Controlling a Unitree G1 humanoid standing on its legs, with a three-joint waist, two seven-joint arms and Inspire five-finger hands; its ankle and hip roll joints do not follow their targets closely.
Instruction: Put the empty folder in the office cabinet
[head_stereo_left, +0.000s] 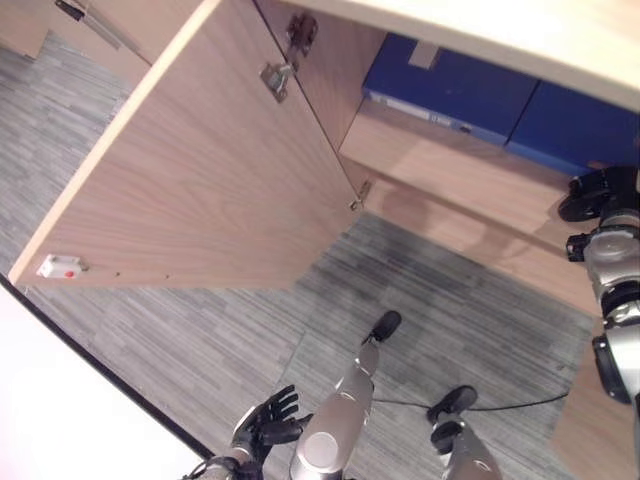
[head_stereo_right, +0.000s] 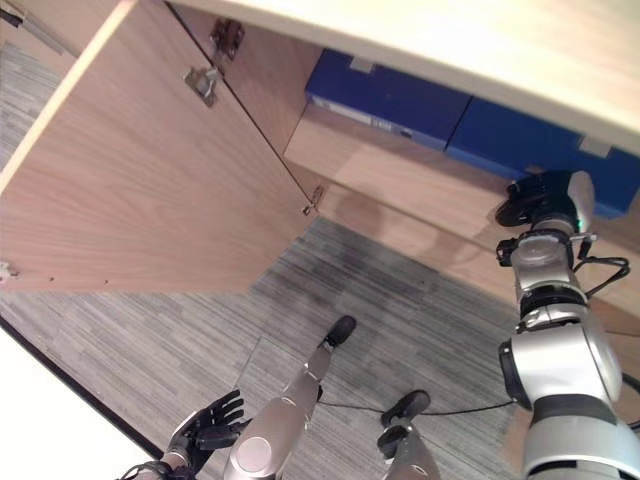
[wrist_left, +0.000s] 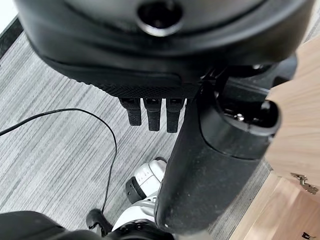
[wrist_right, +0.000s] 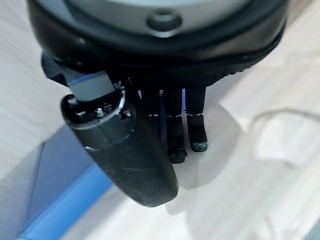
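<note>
- Two blue folders (head_stereo_right: 390, 97) (head_stereo_right: 530, 145) stand side by side on the upper shelf (head_stereo_right: 420, 180) of the open office cabinet, and both look already well inside it.
- The right hand (head_stereo_right: 535, 200) is at the shelf edge, just below the right blue folder. In the right wrist view its fingers (wrist_right: 175, 135) are curled closed over the bare wood, and they hold nothing; a blue folder edge (wrist_right: 65, 190) lies just beside the thumb.
- The left hand (head_stereo_left: 268, 418) hangs low over the grey carpet floor (head_stereo_left: 200, 340), near the robot's side. Its fingers are loosely spread and it carries nothing.
- The cabinet door (head_stereo_left: 190, 170) stands wide open on the left, so the way into the shelf is free.
- My judgement is that the placing is almost finished, and the step in hand is to leave the folder and take the right arm out.
- To do this well, the hand should stay released and go straight back from the shelf, not sideways, so the fingers do not catch the folder and pull it forward.
- It is also wise to lift a little off the shelf edge first, because the wrist is very close to the wood.
- I cannot tell from these views which of the two folders is the empty one.
</note>
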